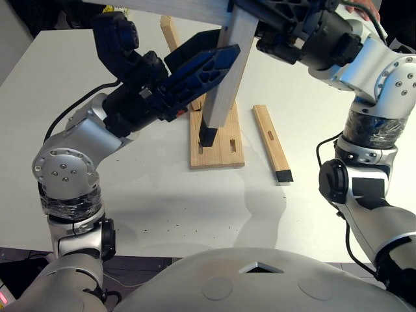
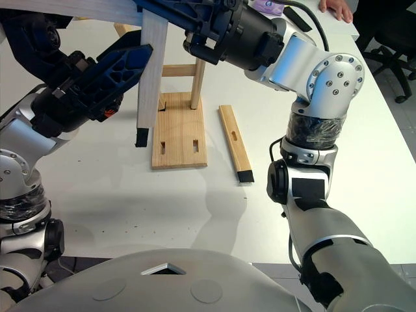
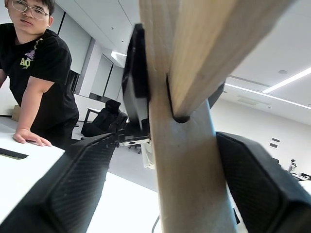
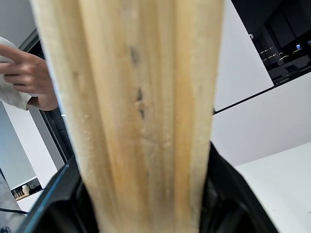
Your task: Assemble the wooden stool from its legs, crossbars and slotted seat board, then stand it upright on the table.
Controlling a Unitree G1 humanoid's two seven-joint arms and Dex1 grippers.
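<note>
Right gripper (image 4: 146,204) is clenching a pale, black-capped wooden leg frame (image 1: 224,84) aloft, left gripper (image 3: 172,189) spread around it. The slotted wooden seat board (image 1: 227,153) is apparently holding a second frame (image 2: 197,84), and a loose wooden leg (image 1: 272,140) is lying unfitted.

1. You have a white bench (image 1: 130,195) carrying the parts.
2. The slotted seat board (image 1: 231,153) lies flat near its middle.
3. Just to the board's right, not touching it, a loose leg (image 1: 272,142) with a black foot lies flat.

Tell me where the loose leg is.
In the right eye view, the loose leg lies flat on the table, just right of the seat board.
</note>
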